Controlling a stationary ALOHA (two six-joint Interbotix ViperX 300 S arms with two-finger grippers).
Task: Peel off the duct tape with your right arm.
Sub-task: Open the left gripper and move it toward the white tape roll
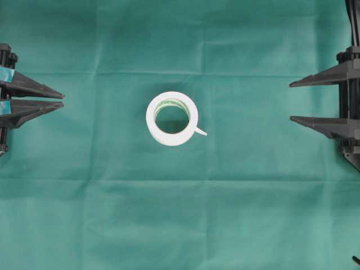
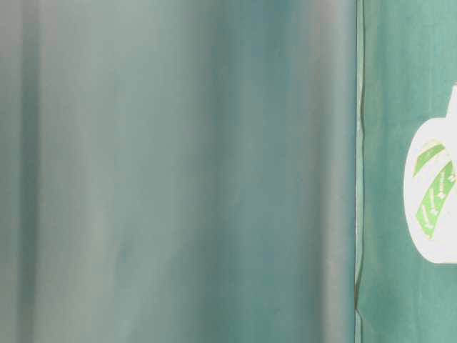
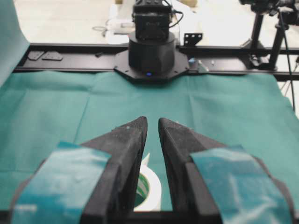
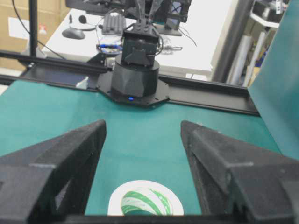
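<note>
Duct tape [image 1: 172,118] flat mid-table [image 1: 101,214], strip end loose; right gripper [image 1: 292,102] wide open, empty; left gripper [image 1: 62,100] nearly closed, empty.

You see matt green cloth [image 1: 112,185] with fold creases, smooth white duct tape [image 1: 171,118] at centre with green-printed core, left gripper [image 1: 61,100] at 9 o'clock in grainy matt black plastic with glossy teal tape patches [image 3: 63,179], right gripper [image 1: 292,102] at 3 o'clock in matt black.

Tape rolls: one, the duct tape [image 1: 172,118], dead centre before me.
My grippers: two, left gripper [image 1: 61,100] at nine o'clock, right gripper [image 1: 292,102] at three.
Cloths: one green cloth [image 1: 112,214].
</note>
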